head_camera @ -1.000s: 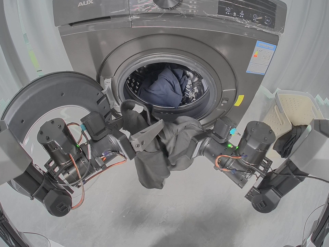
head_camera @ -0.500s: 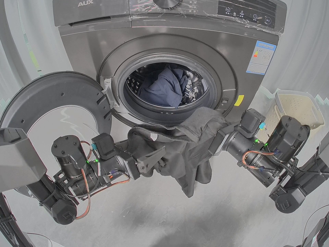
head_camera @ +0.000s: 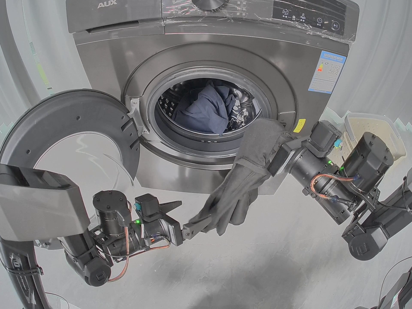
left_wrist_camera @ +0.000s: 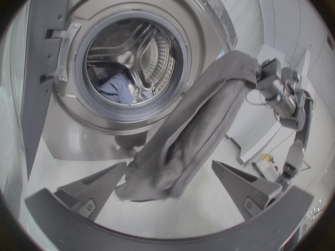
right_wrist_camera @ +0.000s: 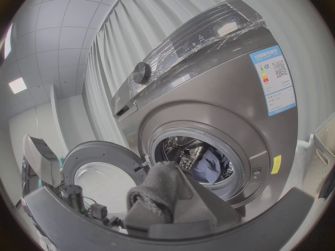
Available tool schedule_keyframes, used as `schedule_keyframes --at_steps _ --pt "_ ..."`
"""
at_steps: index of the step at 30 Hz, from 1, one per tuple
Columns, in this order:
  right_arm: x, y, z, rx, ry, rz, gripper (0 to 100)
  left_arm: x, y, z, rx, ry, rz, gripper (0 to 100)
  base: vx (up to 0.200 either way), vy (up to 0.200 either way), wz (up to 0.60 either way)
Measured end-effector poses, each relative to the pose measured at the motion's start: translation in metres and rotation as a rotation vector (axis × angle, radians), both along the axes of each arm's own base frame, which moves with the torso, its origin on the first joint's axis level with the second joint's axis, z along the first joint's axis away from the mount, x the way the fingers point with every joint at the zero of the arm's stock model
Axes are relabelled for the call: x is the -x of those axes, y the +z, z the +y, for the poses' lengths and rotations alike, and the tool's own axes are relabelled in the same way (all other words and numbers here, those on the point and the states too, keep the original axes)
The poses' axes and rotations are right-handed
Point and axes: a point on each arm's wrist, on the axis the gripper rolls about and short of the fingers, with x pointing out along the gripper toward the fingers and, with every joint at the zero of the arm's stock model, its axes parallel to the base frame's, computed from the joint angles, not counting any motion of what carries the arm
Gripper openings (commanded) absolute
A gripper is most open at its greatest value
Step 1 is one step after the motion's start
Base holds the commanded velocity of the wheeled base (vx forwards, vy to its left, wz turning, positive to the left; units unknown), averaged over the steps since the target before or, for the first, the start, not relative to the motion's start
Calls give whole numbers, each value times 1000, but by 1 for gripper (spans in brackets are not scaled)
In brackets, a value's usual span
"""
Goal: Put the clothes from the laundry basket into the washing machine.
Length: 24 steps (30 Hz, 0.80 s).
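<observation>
While your right gripper (head_camera: 278, 149) clamps the dark grey garment (head_camera: 240, 181) at four o'clock of the washing machine (head_camera: 111, 61) opening, your left gripper (head_camera: 195, 212) spreads its fingers (left_wrist_camera: 244, 189) wide around the hanging end.

Door (head_camera: 64, 121) swung aside, left of drum mouth (head_camera: 193, 137). Navy clothes (head_camera: 206, 110) fill lower drum; upper drum free. Grey garment (head_camera: 244, 172) hangs before lower-right rim.

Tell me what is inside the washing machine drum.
A crumpled navy garment lies in the drum, with a dark patterned cloth beside it. Whatever lies beneath them is covered. The grey garment hangs outside the opening.
</observation>
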Motion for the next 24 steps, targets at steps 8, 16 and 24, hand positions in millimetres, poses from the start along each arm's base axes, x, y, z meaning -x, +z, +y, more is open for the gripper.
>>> schedule_keyframes --at_steps 8,16,24 --pt "-2 3 0 -10 -8 -5 0 -9 -33 -8 -108 -26 1 100 0 0 0" --pt "-8 6 2 -28 -49 -7 0 -8 -48 -20 -127 -63 24 100 0 0 0" --pt "-12 8 5 -42 -52 -14 0 -8 -52 -31 -124 -89 16 100 0 0 0"
